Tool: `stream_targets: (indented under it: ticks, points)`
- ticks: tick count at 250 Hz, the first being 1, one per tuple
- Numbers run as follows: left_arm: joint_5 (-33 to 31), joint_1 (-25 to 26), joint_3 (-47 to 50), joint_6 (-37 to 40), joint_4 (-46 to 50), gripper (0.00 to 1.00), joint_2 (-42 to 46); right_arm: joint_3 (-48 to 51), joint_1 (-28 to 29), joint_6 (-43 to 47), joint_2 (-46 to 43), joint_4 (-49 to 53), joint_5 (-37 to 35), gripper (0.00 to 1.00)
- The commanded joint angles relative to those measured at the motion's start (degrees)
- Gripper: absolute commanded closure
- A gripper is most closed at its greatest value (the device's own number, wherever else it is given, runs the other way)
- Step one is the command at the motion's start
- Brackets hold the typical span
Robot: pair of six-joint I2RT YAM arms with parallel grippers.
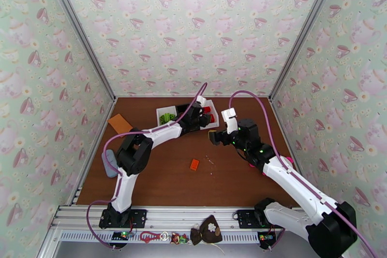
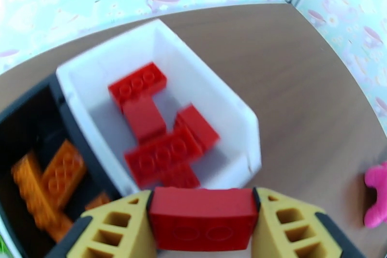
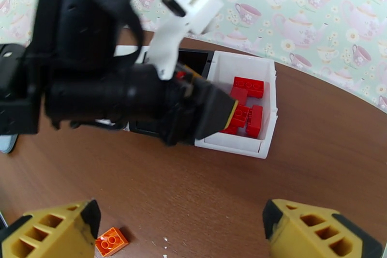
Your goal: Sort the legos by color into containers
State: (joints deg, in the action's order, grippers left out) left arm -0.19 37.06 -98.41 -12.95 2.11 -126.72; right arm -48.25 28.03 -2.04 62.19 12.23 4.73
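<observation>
1. Brown table [image 1: 232, 176]: three bins sit side by side at its far edge.
2. Left gripper [image 2: 202, 222]: clamped on a red brick [image 2: 203, 208], just over the near rim of the right white bin [image 2: 208, 77].
3. Right gripper [image 3: 179, 227]: fingers spread wide, empty, above bare table.
4. Black bin [image 2: 34, 123]: holds orange bricks [image 2: 60, 174].
5. Left white bin [image 1: 158, 114]: holds green bricks [image 1: 168, 118].
6. Loose orange brick [image 3: 110, 241]: on the table near the right gripper.
</observation>
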Motion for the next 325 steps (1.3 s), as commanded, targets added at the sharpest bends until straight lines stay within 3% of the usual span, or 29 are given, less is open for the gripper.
stream_targets:
  ticks: [1, 81, 131, 189, 247, 325]
  points:
    - [2.07, -1.35, -7.19, 2.02, 5.15, 0.58, -4.17, 1.08, 0.09, 2.1, -1.83, 1.6, -0.3, 0.05]
    - [2.46, -2.7, -22.88, 5.16, 12.78, 0.57, -12.52, -0.99, 0.01, 4.78, -3.73, 6.84, -1.63, 0.05]
    - [2.27, -2.78, -25.02, 7.51, 13.45, 0.27, -11.77, -3.45, 0.09, 10.94, -5.61, 16.33, 4.4, 0.06]
    - [2.19, -3.14, -17.11, 8.2, 11.79, 0.13, -2.86, -6.22, 1.53, 14.42, -4.14, 22.62, 9.53, 0.06]
    - [2.04, -3.68, -1.9, 5.63, 7.64, 0.01, 9.82, -6.27, 6.02, 15.26, -1.66, 23.85, 8.51, 0.06]
    - [1.52, -6.31, 10.38, 1.75, 7.34, 0.0, 23.0, -8.55, 15.54, 17.53, 5.0, 30.98, 4.8, 0.06]
